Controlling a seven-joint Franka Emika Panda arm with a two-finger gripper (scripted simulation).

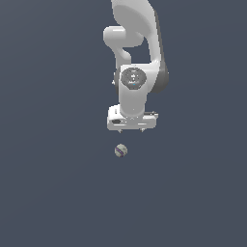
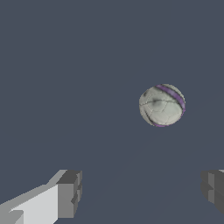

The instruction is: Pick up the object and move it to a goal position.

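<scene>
End effector point(image 1: 131, 129) spread wide, empty, above ball point(image 1: 121, 150); small, round, likely light and roll-prone, so pinch across its middle.

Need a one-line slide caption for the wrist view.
Open gripper with fingers spread, striped ball lying ahead, ungrasped.

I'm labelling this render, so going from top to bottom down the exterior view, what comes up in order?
Arm → gripper, jaws apart and empty → ball, lying apart from the gripper.
</scene>
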